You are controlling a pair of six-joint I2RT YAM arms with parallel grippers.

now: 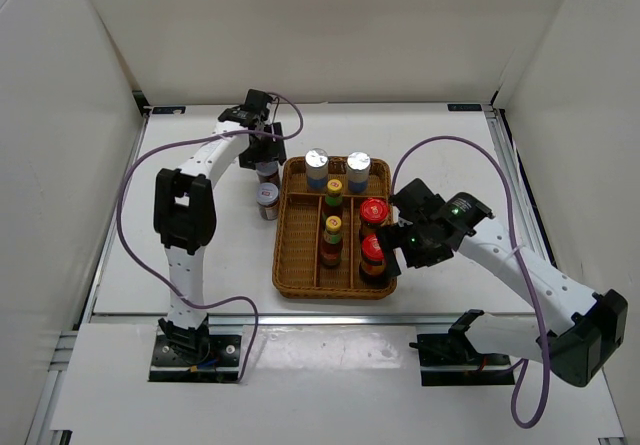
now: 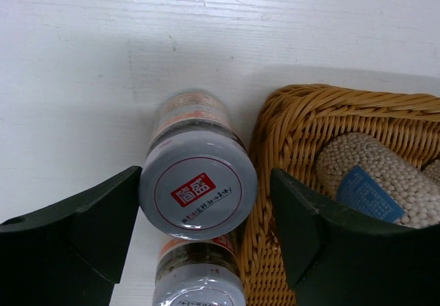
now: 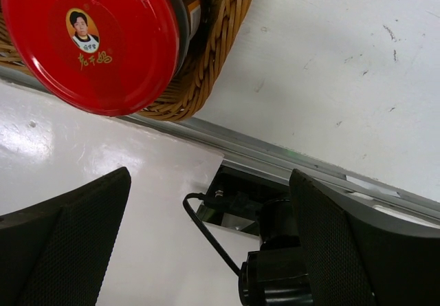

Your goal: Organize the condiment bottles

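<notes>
My left gripper (image 1: 266, 155) hangs open over a purple-lidded jar (image 2: 198, 192) that stands on the table just left of the wicker tray (image 2: 275, 148). Its left finger (image 2: 103, 223) is at the lid's edge. Its right finger (image 2: 309, 230) is apart from the jar, over the tray's rim. A second purple-lidded jar (image 1: 267, 196) stands right next to the first. In the tray (image 1: 290, 265) stand two silver-capped bottles (image 1: 317, 163), two yellow-capped ones (image 1: 332, 227) and two red-capped ones (image 1: 372, 249). My right gripper (image 1: 394, 233) is open and empty beside the tray's right side, near a red cap (image 3: 89, 38).
The tray's wicker rim (image 3: 213, 51) lies close to my right fingers. Below them are the table's metal front rail (image 3: 309, 165) and the right arm's base with its cable (image 3: 275, 251). White walls enclose the table on three sides.
</notes>
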